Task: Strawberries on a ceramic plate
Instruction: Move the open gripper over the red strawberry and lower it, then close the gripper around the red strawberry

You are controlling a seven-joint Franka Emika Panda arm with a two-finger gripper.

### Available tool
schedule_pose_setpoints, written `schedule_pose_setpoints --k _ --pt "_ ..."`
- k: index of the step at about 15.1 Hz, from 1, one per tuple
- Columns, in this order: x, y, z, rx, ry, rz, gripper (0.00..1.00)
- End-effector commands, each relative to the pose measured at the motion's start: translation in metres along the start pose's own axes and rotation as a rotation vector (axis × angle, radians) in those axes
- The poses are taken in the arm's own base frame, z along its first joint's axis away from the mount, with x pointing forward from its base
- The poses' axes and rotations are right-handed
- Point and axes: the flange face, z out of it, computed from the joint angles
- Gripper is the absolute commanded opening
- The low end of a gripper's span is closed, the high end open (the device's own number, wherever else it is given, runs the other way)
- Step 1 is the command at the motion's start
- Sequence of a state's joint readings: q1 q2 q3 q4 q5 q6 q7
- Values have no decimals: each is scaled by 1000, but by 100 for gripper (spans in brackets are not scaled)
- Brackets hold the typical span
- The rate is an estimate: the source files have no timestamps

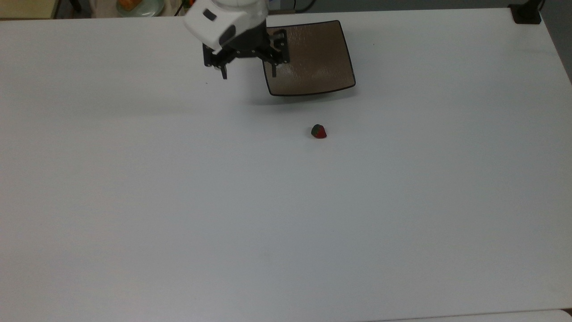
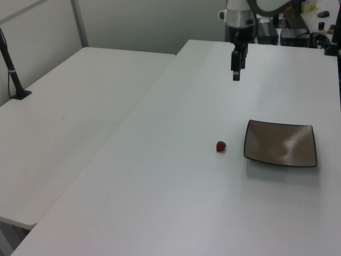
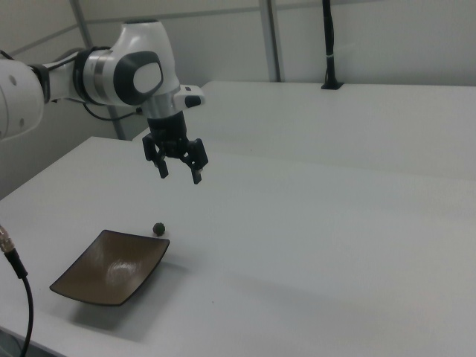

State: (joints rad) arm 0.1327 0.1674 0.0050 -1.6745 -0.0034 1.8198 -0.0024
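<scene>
We saw a broad white counter [image 1: 178, 201] carrying two things, with a second white counter [image 2: 69, 117] butted against its long edge in the left view. Over the main one hung the white arm [image 3: 111, 74], its black claw [image 1: 248, 70] pointing down and clear of the surface. The claw's two fingers [image 3: 161, 169] stood wide apart with nothing between them.

The ceramic plate [image 1: 319, 67], square, brown and dark-rimmed, sat near the counter's far edge in the top view, a little toward the top view's right of the middle. In that view the claw overlapped the plate's left rim, one finger over the plate and the other over bare counter.

The strawberry [image 1: 318, 131], red with a dark green cap, lay on the bare counter just off the plate's near edge, not touching the plate. It sat well apart from the claw: nearer the counter's middle and toward the top view's right of the claw. In the right view the strawberry [image 3: 158, 227] rested by the plate's far corner, almost directly under the raised claw [image 3: 178, 171]. In the left view it [image 2: 220, 146] lay just beside the plate [image 2: 281, 144], with the claw [image 2: 235, 68] farther toward the counter's far end.
</scene>
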Motion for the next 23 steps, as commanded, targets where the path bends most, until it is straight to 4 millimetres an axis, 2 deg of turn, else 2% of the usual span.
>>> schedule_pose_setpoints --k 1,4,7,12,14,17,20,23 --pt "16 -16 19 15 21 -42 100" --pt "22 -30 42 5 -10 -75 100" --pt "27 -37 74 5 -61 -88 100" --pt "28 -63 126 3 -71 -115 100" --pt "30 -75 140 8 -76 -130 100" --pt "30 -86 150 22 -72 -138 100" --pt "28 -106 158 37 -57 -166 100" --pt "31 -115 168 45 -15 -131 100"
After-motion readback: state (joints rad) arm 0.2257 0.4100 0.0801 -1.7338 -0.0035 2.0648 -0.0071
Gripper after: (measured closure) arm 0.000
